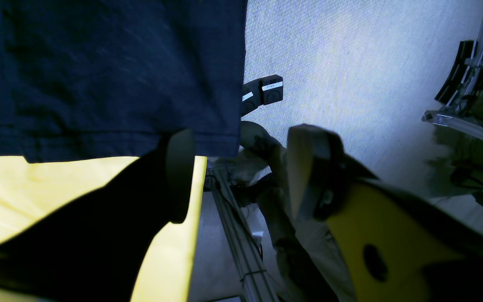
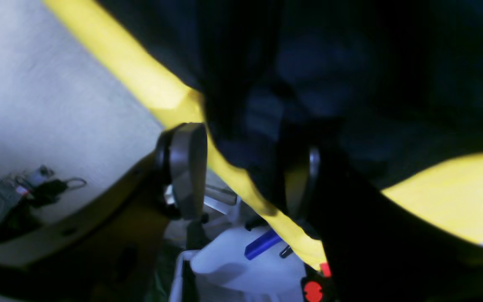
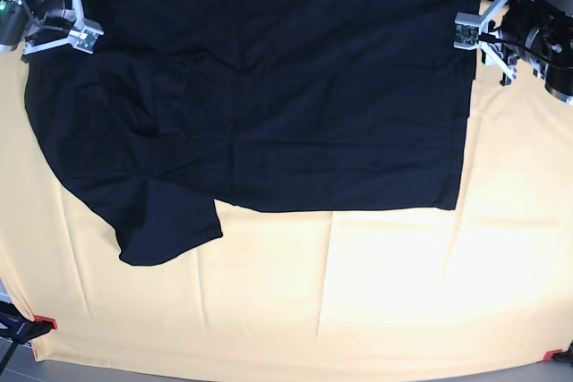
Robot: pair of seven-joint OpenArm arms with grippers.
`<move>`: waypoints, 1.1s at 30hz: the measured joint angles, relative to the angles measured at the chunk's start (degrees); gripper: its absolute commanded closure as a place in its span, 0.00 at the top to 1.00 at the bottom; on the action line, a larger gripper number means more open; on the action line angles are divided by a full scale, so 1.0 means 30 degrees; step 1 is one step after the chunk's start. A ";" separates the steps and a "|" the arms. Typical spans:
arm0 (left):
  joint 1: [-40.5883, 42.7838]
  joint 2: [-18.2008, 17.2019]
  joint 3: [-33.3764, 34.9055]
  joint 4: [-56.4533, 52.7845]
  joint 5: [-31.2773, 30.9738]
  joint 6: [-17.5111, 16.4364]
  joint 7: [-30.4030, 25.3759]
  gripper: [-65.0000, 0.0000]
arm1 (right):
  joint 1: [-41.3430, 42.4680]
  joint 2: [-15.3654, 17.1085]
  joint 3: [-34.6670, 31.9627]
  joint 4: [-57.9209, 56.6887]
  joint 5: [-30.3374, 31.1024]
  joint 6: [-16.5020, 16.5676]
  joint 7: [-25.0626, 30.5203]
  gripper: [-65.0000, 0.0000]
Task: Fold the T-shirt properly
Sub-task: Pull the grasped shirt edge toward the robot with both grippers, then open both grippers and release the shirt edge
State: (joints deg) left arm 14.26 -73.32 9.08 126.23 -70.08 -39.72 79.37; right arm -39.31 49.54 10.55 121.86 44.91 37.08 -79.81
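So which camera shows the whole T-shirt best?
The base view: the T-shirt lies spread over the yellow cloth, one sleeve sticking out. The left wrist view shows only a hemmed edge; the right wrist view shows just a dark blurry fold.

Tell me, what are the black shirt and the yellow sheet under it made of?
The T-shirt looks like soft matte knit cloth, probably cotton: it lies limp with gentle wrinkles and a stitched hem. The yellow table cover also seems to be thin fabric, since it shows fold creases and no shine.
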 measured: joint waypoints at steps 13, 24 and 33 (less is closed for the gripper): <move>0.0000 0.0000 0.0000 0.0000 0.0568 0.0007 0.0000 0.55 | -0.0022 -0.0007 0.3453 0.0000 0.2688 -0.0029 -0.0058 0.58; -0.2550 0.0007 0.0000 -0.0058 0.2288 0.0000 -0.1304 0.29 | 0.1093 -0.0036 0.3541 0.0000 -0.0510 -0.2863 0.3118 0.58; -0.3359 0.0743 0.0000 -0.1887 1.0069 0.3971 -0.6229 0.59 | 0.3949 -0.0087 0.3541 0.0000 -0.3439 -0.3949 0.6244 0.58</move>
State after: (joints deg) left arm 4.19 -71.09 9.08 120.57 -39.88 -27.81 60.69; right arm -27.46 49.28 21.17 121.86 34.59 25.23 -61.08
